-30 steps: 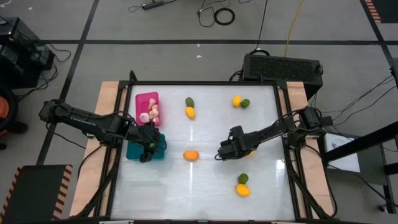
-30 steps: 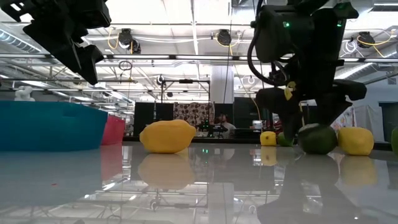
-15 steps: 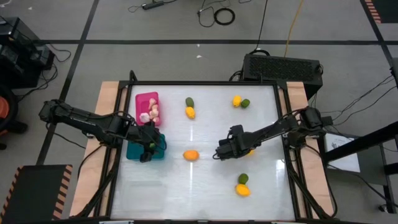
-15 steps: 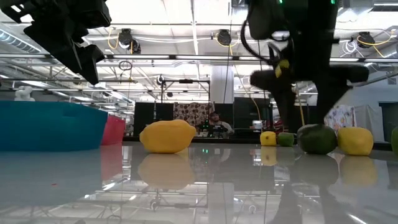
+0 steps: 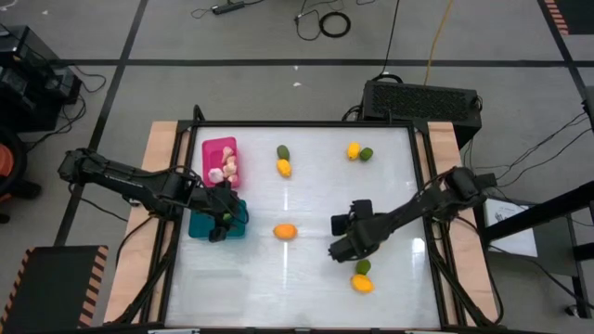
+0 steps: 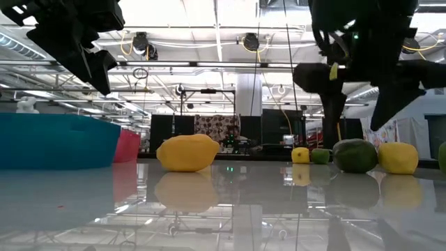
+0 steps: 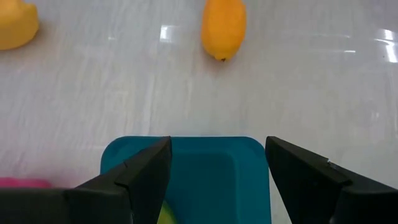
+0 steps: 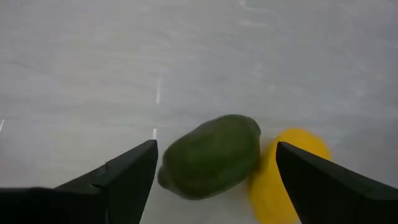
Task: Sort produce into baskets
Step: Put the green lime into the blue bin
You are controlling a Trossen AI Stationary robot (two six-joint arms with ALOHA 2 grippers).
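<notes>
My left gripper (image 5: pixel 221 225) hangs open and empty over the teal bin (image 5: pixel 197 225); in the left wrist view (image 7: pixel 217 144) a yellow-green item (image 7: pixel 165 215) shows inside that bin. My right gripper (image 5: pixel 338 249) is open above the table. Its fingers stand either side of a dark green oval (image 8: pixel 211 155) without touching it. The oval lies against a yellow fruit (image 8: pixel 287 177) near the front. An orange-yellow fruit (image 5: pixel 285 231) lies mid-table. The pink bin (image 5: pixel 220 146) holds pale bulbs (image 5: pixel 228 169). No clear bin shows.
A green oval (image 5: pixel 282 151) and a yellow fruit (image 5: pixel 284 168) lie at the far middle. A yellow fruit (image 5: pixel 353 149) and a green one (image 5: pixel 366 154) lie at the far right. The table has wooden side edges (image 5: pixel 160 158). Bare white table lies at front left.
My right gripper has moved toward the table's near edge, from mid-table to just beside the green oval and yellow fruit at the front. It has stayed open. The fruits have not moved.
</notes>
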